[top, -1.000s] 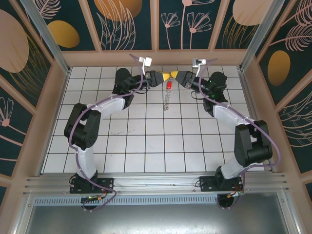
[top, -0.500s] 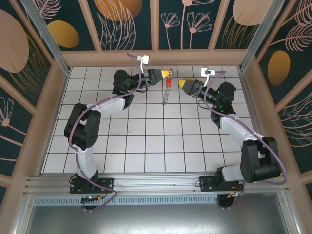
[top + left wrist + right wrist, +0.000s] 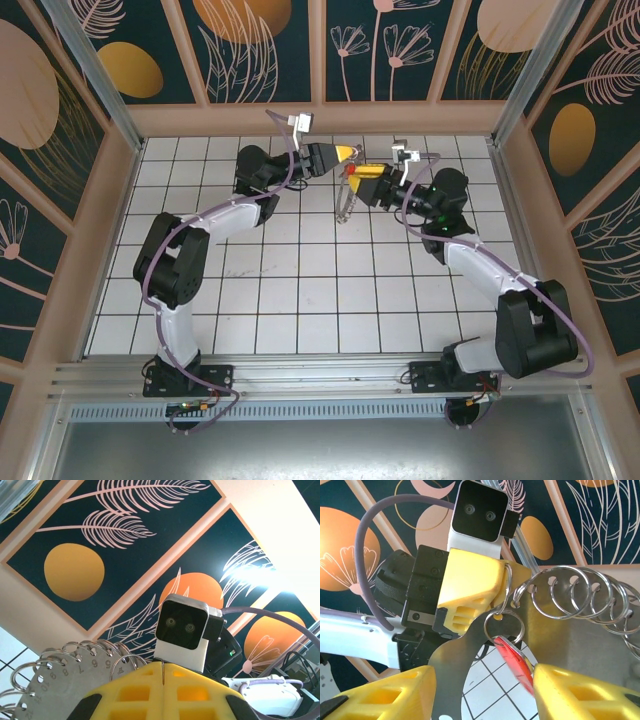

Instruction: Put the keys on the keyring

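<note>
Top view, left gripper (image 3: pixel 345 152): it is at the far side of the table (image 3: pixel 300 290), raised above the tiles, and its yellow tips are pressed together on the top of the keyring.
Top view, keyring (image 3: pixel 344 205): it hangs down from the left gripper as a thin pale strip, in the air between the two arms.
Top view, right gripper (image 3: pixel 362 172): it points toward the left gripper and is just beside it; from here I cannot tell how the jaws stand.
Top view, key (image 3: pixel 351 170): a small red spot between the two yellow tips, at the upper end of the keyring.
Left wrist view, left gripper (image 3: pixel 163 667): the two yellow fingers meet with only a thin line between them, so it is clenched.
Left wrist view, keyring (image 3: pixel 65 677): a grey plate with stamped numbers and small wire rings along its curved rim, just left of the fingers.
Right wrist view, right gripper (image 3: pixel 485 685): the jaws are wide apart, one yellow finger (image 3: pixel 390 695) at each lower corner, grasping nothing.
Right wrist view, keyring (image 3: pixel 580 645): the metal plate crosses between the fingers, and small rings (image 3: pixel 570 592) stand in a row on its upper rim.
Right wrist view, key (image 3: pixel 512 661): the red head hangs from one small ring on the plate, between the open fingers and nearer to the right-hand one; whether it touches that finger I cannot tell.
Right wrist view, left gripper (image 3: pixel 470 582): its yellow tip holds the plate at the upper left.
</note>
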`<state>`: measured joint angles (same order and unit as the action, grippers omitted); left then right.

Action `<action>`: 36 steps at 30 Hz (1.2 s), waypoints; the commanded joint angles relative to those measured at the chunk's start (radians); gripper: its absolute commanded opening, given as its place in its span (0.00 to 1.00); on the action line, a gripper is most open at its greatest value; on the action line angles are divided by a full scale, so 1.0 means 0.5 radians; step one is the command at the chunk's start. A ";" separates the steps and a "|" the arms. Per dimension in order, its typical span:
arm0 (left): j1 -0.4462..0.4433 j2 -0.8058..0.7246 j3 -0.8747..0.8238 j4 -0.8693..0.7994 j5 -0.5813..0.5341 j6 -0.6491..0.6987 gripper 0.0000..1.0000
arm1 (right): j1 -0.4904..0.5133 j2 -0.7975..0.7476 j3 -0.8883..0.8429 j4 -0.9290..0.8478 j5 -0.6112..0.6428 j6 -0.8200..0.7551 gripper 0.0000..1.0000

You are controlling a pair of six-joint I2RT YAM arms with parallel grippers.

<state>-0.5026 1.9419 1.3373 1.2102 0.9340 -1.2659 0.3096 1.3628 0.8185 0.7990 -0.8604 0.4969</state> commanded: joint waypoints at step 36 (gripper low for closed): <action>-0.028 -0.057 0.081 0.126 -0.033 -0.013 0.00 | 0.065 0.097 0.149 0.063 0.009 -0.122 0.38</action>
<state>-0.5076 1.9419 1.3392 1.2160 0.9314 -1.2697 0.3286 1.3987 0.8639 0.7883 -0.8207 0.4503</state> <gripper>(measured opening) 0.045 0.408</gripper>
